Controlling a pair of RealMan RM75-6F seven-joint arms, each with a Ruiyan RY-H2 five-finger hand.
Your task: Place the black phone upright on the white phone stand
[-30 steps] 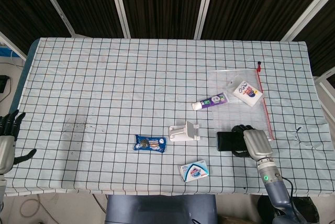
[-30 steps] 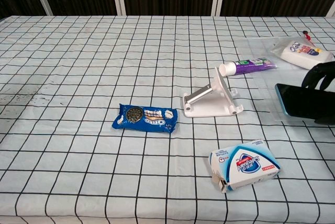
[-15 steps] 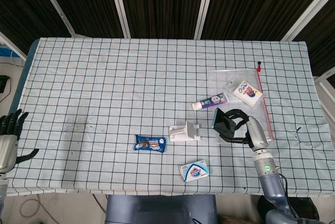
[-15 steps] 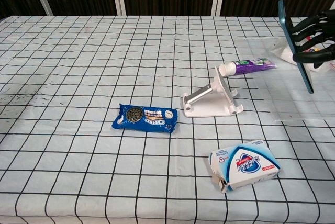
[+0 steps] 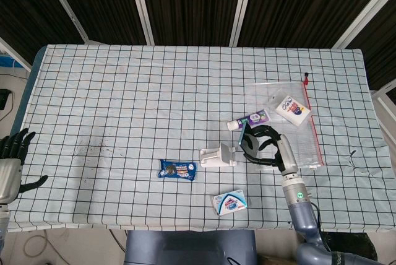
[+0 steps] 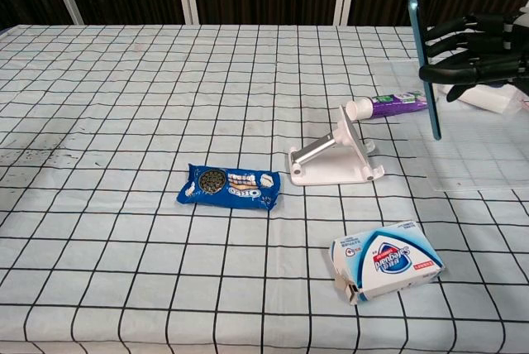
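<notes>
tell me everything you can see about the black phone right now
The black phone is a thin dark slab with a teal-blue edge, seen almost edge-on in the chest view. It is lifted clear of the table and stands roughly upright, tilted slightly. The right hand grips it, dark fingers wrapped against its far face. It hangs to the right of the white phone stand, near the toothpaste tube, and touches neither. Its screen is not visible.

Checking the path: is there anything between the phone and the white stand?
Yes: the toothpaste tube lies between the phone, held by the right hand, and the stand, in chest view.
</notes>
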